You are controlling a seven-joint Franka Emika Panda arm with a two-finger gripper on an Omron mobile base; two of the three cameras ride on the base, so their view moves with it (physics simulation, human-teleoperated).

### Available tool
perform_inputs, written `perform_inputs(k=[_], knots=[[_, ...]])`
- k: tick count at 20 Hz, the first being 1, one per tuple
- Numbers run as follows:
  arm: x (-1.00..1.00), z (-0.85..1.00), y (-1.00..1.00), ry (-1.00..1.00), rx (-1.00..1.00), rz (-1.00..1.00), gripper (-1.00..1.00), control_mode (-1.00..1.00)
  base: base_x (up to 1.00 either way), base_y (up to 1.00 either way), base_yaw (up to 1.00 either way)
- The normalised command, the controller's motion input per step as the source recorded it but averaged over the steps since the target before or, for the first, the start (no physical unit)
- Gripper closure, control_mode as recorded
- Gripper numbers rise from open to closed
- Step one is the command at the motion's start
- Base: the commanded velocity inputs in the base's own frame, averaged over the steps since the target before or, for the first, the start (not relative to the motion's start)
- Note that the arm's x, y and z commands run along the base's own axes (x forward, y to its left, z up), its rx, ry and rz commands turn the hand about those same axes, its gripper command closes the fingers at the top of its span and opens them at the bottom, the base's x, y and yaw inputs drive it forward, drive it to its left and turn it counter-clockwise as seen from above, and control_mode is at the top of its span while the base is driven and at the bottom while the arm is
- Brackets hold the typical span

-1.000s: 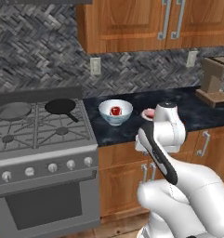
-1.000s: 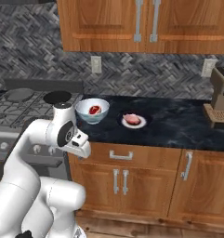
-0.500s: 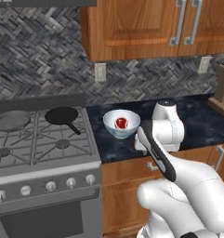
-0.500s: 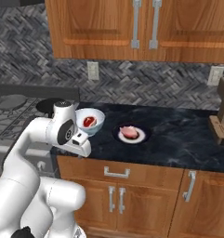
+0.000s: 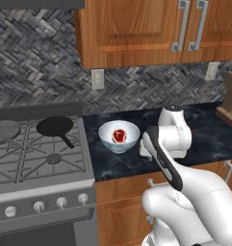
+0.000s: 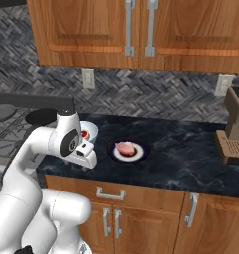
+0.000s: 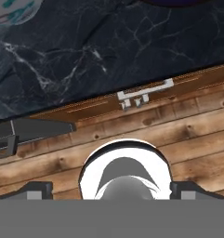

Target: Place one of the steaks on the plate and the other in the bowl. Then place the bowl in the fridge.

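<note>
Compared with a second ago, both base views have moved closer to the counter with my base, so the bowl [image 5: 119,136] now sits near frame centre; the things themselves have not moved. My pincer [image 6: 86,158] hangs empty with its fingers spread wide, low at the counter [image 6: 190,158] edge, looking down past the drawer handle [image 7: 143,95]. One steak [image 5: 119,135] lies in the bowl, centre left; the other [image 6: 125,148] rests on the plate [image 6: 139,154], mid-frame on the right view. Next I judge I should rise, straddle the bowl's near rim squarely, and close gently to keep it level.
</note>
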Motion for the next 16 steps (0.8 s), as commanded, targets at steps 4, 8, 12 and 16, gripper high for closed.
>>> perform_inputs(k=[4,8,12,16], knots=[[0.0,0.0,0.0,0.0,0.0,0.0,-1.0,1.0,0.16,-0.05,0.01],[0.0,0.0,0.0,0.0,0.0,0.0,-1.0,1.0,0.0,0.01,0.02],[0.0,0.0,0.0,0.0,0.0,0.0,-1.0,1.0,0.0,0.0,0.0],[0.0,0.07,-0.01,-0.01,0.0,0.0,-1.0,-1.0,0.0,0.0,0.0]])
